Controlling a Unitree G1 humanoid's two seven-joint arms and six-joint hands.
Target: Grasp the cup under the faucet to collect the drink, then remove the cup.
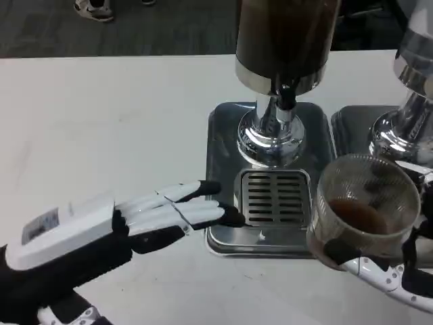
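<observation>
Dispensers [284, 61] — two; one cup [365, 210] (right hand [389, 274]).

The cup [365, 206] is a clear, ribbed glass holding a shallow pool of brown drink. It is tilted slightly toward the camera, off to the right of the dispenser's faucet [285, 95] and drip grate [274, 198], not beneath the spout, with the right hand [396, 274] holding it around its side.
</observation>
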